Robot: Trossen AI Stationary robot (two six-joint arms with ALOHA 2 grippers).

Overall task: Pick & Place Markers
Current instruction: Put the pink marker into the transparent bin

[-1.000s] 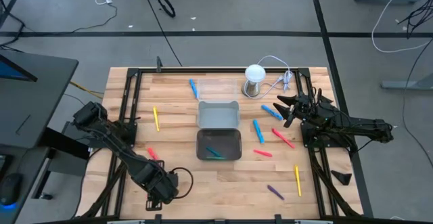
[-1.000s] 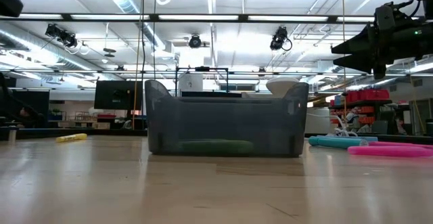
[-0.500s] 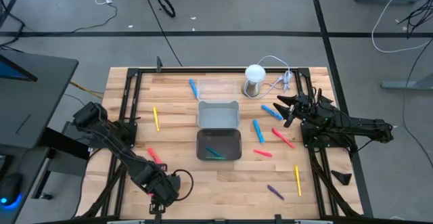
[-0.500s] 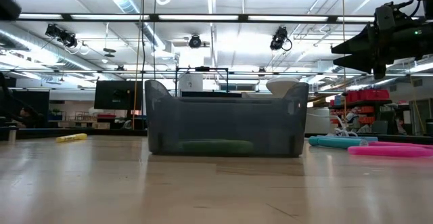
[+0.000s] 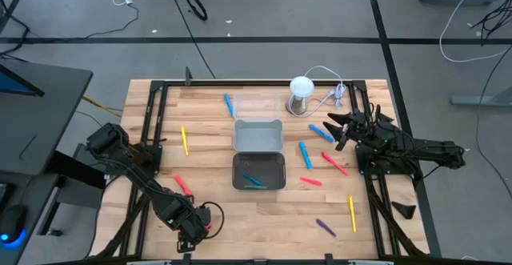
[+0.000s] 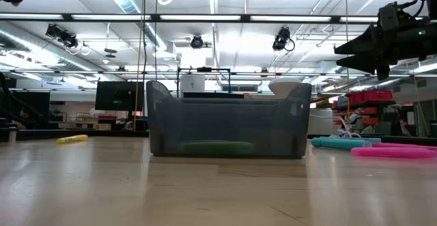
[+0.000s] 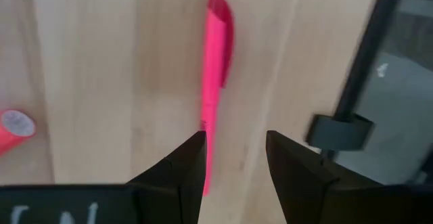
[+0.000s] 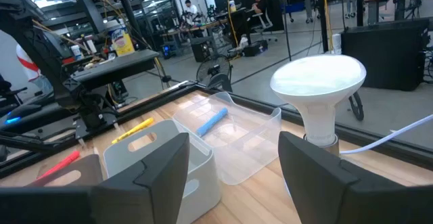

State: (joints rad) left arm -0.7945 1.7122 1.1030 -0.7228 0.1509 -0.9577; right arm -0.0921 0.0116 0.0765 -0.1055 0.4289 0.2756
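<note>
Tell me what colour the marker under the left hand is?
Pink. The marker shows best in the left wrist view, just ahead of the left hand.

My left gripper (image 5: 194, 226) hangs low at the table's (image 5: 264, 217) near left corner, fingers (image 7: 183, 170) parted. My right gripper (image 5: 332, 129) waits near the table's far right corner, fingers (image 8: 152, 163) spread wide.

A grey tray (image 6: 229, 127) stands mid-table before me, a green marker (image 6: 215, 147) inside. Blue marker (image 6: 340, 143) and pink marker (image 6: 396, 151) lie right; a yellow marker (image 6: 72, 139) left. My right gripper (image 6: 341, 54) hangs above, jaws apart.
</note>
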